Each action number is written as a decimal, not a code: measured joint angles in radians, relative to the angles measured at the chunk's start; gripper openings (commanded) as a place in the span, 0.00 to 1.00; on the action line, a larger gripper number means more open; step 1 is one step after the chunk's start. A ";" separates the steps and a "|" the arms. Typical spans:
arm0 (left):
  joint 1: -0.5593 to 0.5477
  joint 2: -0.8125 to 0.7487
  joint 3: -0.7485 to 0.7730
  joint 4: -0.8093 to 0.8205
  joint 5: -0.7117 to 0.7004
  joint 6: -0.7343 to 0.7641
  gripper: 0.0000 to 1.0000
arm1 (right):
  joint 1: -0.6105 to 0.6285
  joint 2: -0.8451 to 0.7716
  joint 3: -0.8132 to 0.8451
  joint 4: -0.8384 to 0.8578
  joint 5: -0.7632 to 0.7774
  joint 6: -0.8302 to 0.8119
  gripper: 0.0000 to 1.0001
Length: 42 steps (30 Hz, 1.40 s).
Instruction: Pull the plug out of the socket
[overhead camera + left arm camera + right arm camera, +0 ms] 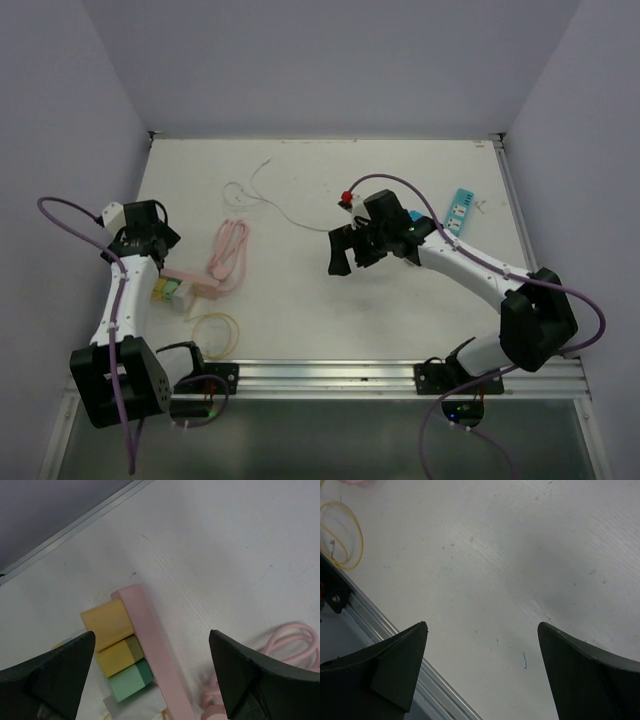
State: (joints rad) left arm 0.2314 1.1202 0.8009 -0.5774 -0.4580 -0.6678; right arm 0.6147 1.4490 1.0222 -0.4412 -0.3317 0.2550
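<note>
A pink socket strip (150,645) lies on the white table with several plugs in its side: a yellow one (107,622), a yellow-olive one (117,657), a green one (130,680) and a white one (135,702). In the top view the strip (192,284) and plugs (166,292) lie at the left. My left gripper (151,650) is open and hovers above the strip and plugs, touching nothing; it also shows in the top view (158,250). My right gripper (350,252) is open and empty over bare table at the middle (482,626).
The strip's pink cable (232,255) lies coiled to its right. A yellow loop (217,333) lies near the front rail (330,372). A thin white cable (270,195), a red-tipped object (347,196) and a teal power strip (458,210) lie further back.
</note>
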 measured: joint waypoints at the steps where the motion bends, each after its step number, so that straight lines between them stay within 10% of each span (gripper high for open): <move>1: 0.007 0.008 0.000 0.000 0.008 -0.005 1.00 | 0.019 0.010 0.005 0.000 -0.006 -0.016 0.95; 28: 0.032 0.155 -0.079 0.053 0.148 -0.009 0.88 | 0.229 0.121 0.085 0.043 -0.056 -0.087 0.94; 42: -0.303 0.295 0.003 0.219 0.226 -0.030 0.75 | 0.229 0.101 0.054 0.045 0.008 -0.087 0.93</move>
State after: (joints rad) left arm -0.0719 1.4155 0.8043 -0.3580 -0.2317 -0.6979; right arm 0.8440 1.5501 1.0763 -0.3965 -0.3241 0.1677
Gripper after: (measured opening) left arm 0.758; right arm 0.938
